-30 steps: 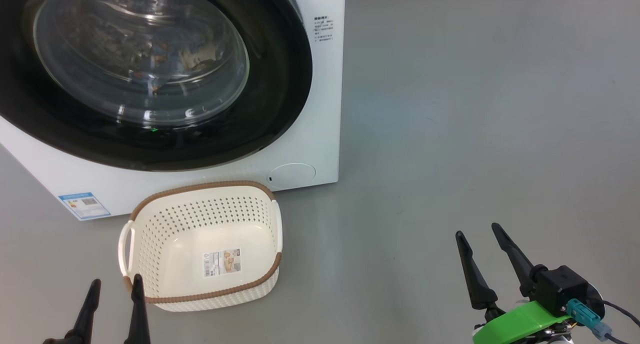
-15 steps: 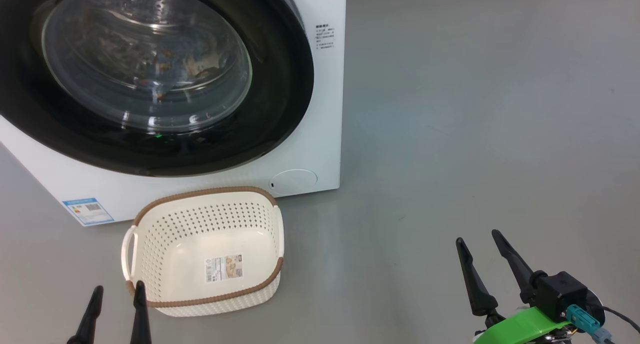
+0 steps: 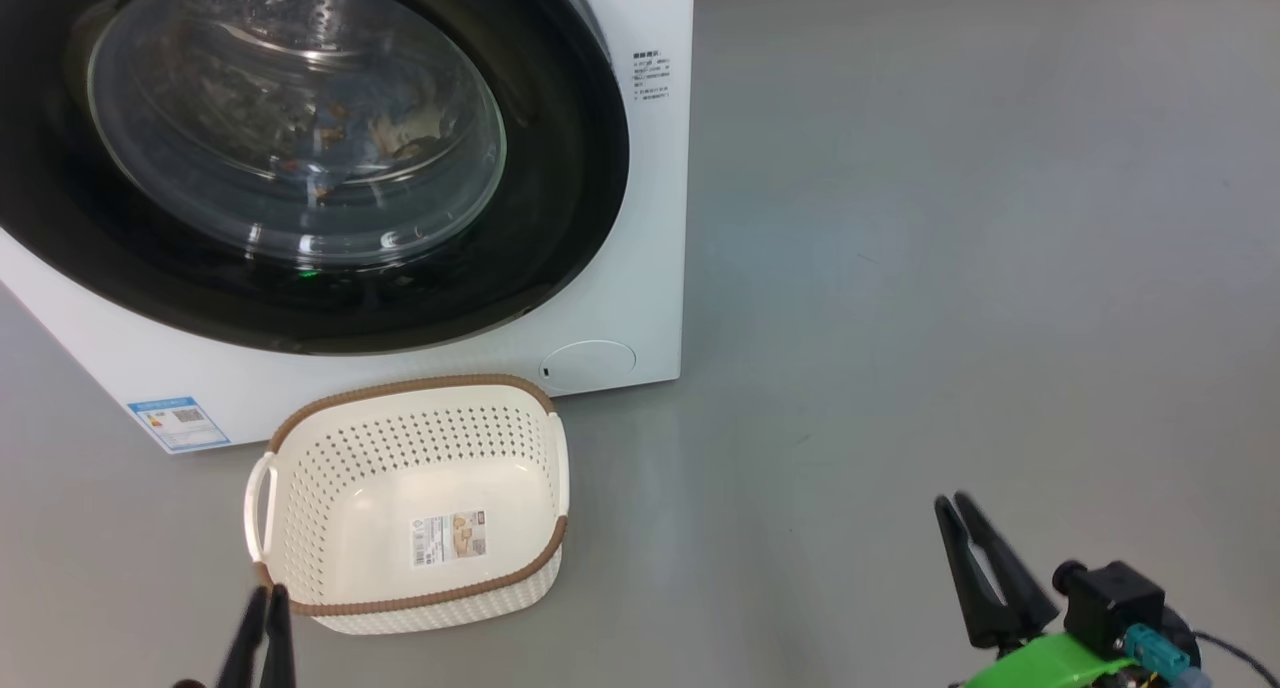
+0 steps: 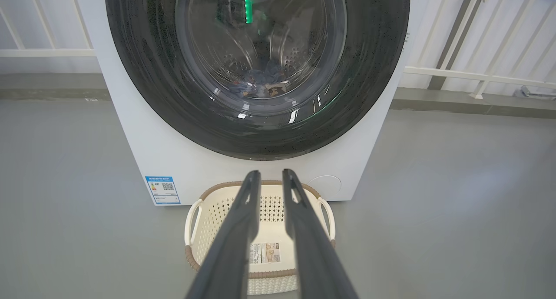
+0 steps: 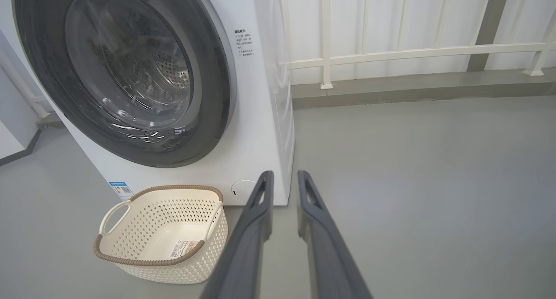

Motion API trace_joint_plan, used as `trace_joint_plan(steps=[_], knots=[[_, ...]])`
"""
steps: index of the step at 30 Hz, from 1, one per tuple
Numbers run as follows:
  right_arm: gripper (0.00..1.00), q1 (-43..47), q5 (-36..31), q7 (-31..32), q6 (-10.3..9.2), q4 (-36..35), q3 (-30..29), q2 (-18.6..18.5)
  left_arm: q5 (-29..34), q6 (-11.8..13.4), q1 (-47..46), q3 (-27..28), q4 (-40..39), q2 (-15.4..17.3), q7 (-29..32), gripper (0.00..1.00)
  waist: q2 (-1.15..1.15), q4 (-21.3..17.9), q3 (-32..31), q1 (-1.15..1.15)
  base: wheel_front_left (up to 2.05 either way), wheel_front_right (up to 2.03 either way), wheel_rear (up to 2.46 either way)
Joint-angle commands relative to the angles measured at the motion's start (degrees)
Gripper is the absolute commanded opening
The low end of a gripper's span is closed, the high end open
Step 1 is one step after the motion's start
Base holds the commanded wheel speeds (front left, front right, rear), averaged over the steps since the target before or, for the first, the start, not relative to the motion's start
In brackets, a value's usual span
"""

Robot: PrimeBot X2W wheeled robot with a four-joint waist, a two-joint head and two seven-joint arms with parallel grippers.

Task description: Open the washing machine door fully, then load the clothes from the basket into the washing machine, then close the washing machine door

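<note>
Foreground, head view: left end effector (image 3: 268, 596) at the lower left, two long dark fingers pinched to a narrow slit, holding nothing, close by the near left corner of a small cream-white perforated plastic basket (image 3: 300, 488). At the lower right: right end effector (image 3: 951, 500), well apart from the basket, over bare grey floor (image 3: 950, 268). Equally narrow, a thin gap between the tips, likewise holding nothing.

Next out: the basket itself, with a brown woven-look rim and two white side handles. Stands upright on the floor just in front of the machine's lower front, label sticker (image 3: 448, 538) in plain sight on its bottom.

Behind it: big white front-loading washing machine (image 3: 645, 218), blue energy label (image 3: 178, 420) low at the left, round service cap (image 3: 590, 358) low at the right, just beyond the basket's far corner.

Higher up: large round washing machine door (image 3: 565, 168), glossy black rim around a bulging clear glass window. Lies shut, flat against the front.

Through the glass, dimly: light blue clothes (image 4: 260, 84) with orange flecks, heaped at the bottom of the perforated steel drum.

Farthest, in the wrist views: white railing (image 5: 391, 53) along the wall.
</note>
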Motion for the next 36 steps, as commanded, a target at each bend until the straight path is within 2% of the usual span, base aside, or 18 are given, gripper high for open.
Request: trace_joint_plan(steps=[1, 5, 8, 13, 36], knots=[[0.0, 0.0, 0.1, 0.0, 0.0, 0.0, 0.0, 0.0, -0.1, 0.0, 0.0, 0.0, 0.1, 0.0, 0.0, 0.0, 0.0, 0.0, 0.0, 0.0, 0.0, 0.0, 0.0], [0.0, 0.3, 2.4, 0.4, -0.01, 0.4, 0.0, -0.1, -2.3, 0.0, -0.3, 0.0, 0.6, -0.1, 0.6, 0.0, 0.0, 0.0, -0.1, 0.02, 0.0, 0.0, 0.0], [0.0, 0.2, 4.6, 0.8, -0.02, 0.4, 0.0, -0.3, -4.2, 0.0, -0.5, 0.1, 0.6, 0.0, 1.1, 0.0, 0.0, 0.1, -0.2, 0.13, 0.0, 0.0, 0.0], [0.0, 0.0, 8.2, 1.4, -0.03, 0.5, 0.0, -0.5, -7.5, 0.0, -0.9, 0.2, 0.7, 0.0, 1.9, 0.0, 0.0, 0.2, -0.2, 0.01, 0.0, 0.0, 0.0], [0.0, -1.0, 24.8, 4.8, -0.1, 0.8, -0.6, -1.1, -23.2, -0.1, -3.0, 0.7, 1.3, 0.4, 5.9, 0.0, 0.0, 0.5, -0.6, 0.0, 0.0, 0.0, 0.0]])
